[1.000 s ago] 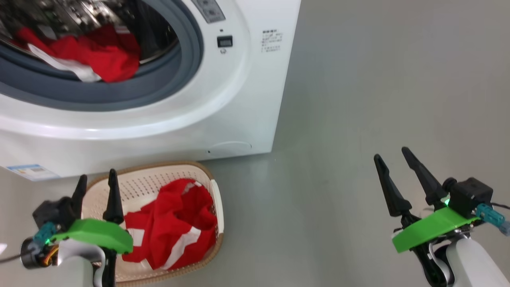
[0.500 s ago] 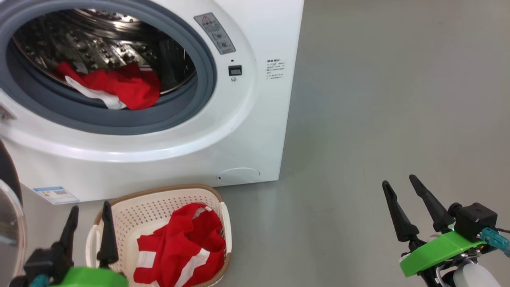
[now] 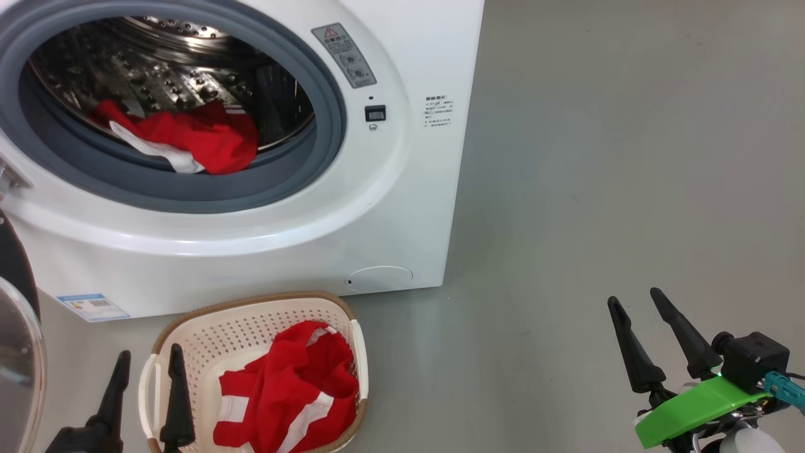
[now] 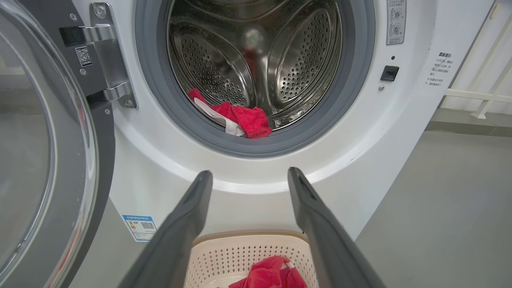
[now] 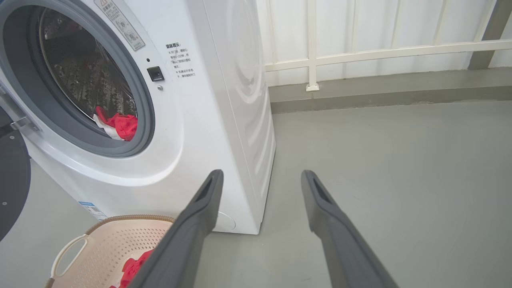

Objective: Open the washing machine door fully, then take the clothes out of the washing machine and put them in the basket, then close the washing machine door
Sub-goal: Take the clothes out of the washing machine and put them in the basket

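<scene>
The white washing machine (image 3: 390, 207) stands with its door (image 4: 44, 160) swung open to the left. Red clothes with white parts (image 3: 188, 135) lie at the front of the steel drum (image 4: 280, 52), against the grey seal. More red clothes (image 3: 283, 390) lie in the cream basket (image 3: 207, 327) on the floor before the machine. My left gripper (image 3: 146, 362) is open at the basket's left rim, holding nothing. Off to the right, over bare floor, my right gripper (image 3: 635, 299) is open and holds nothing too.
Grey floor (image 3: 597, 157) stretches to the right of the machine. In the right wrist view a white railing and wall (image 5: 360, 52) stand behind. A blue label (image 3: 91, 306) is stuck low on the machine's front.
The head camera has tilted up, so more of the drum opening and the door's edge show. Both grippers sit lower in the picture; the clothes and basket lie as before.
</scene>
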You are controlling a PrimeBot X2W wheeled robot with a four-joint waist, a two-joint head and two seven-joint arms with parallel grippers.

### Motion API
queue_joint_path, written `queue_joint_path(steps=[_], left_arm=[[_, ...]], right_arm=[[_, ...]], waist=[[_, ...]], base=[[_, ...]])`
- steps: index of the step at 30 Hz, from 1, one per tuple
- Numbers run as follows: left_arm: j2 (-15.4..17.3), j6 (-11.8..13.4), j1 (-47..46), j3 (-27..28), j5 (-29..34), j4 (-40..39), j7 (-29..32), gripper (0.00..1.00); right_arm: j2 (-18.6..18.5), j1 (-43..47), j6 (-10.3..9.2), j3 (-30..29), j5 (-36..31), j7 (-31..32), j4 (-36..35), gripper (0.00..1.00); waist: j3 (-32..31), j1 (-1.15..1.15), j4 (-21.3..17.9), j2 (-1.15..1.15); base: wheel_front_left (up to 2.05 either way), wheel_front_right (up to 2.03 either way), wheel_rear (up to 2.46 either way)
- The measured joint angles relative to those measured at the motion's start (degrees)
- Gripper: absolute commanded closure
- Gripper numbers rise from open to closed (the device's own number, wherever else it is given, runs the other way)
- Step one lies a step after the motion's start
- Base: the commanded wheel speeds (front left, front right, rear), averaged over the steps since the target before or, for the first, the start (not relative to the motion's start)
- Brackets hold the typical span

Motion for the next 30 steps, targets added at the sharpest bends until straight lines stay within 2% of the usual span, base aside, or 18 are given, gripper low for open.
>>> queue_joint_path(steps=[8, 13, 20, 30], left_arm=[[0.0, 0.0, -0.8, -0.8, -0.3, 1.0, 0.0, 0.0], [0.0, -0.1, -5.0, -1.5, -1.8, 4.4, 0.0, 0.0], [0.1, -0.6, -17.4, -2.7, -2.4, 13.7, 0.0, 0.0], [3.0, -1.1, -38.2, -4.6, -1.2, 28.5, 0.7, 0.0]], right_arm=[[0.1, 0.0, 0.0, -0.2, 0.0, 0.0, -0.2, 0.0], [0.3, -0.4, 0.0, 0.3, 0.0, 0.0, -0.2, 0.0], [0.6, -3.0, 0.0, 0.2, 0.0, 0.0, -0.4, 0.0], [2.0, -6.2, 0.0, 0.3, 0.0, 0.0, -0.9, 0.0]], waist=[[1.0, 0.0, 0.2, 0.0], [2.5, 0.0, 0.2, 0.0], [6.2, 0.0, 0.6, 0.0], [11.0, 0.0, 0.0, 0.0]], base=[[0.0, 0.0, 0.0], [0.0, 0.0, 0.0], [0.0, 0.0, 0.0], [0.0, 0.0, 0.0]])
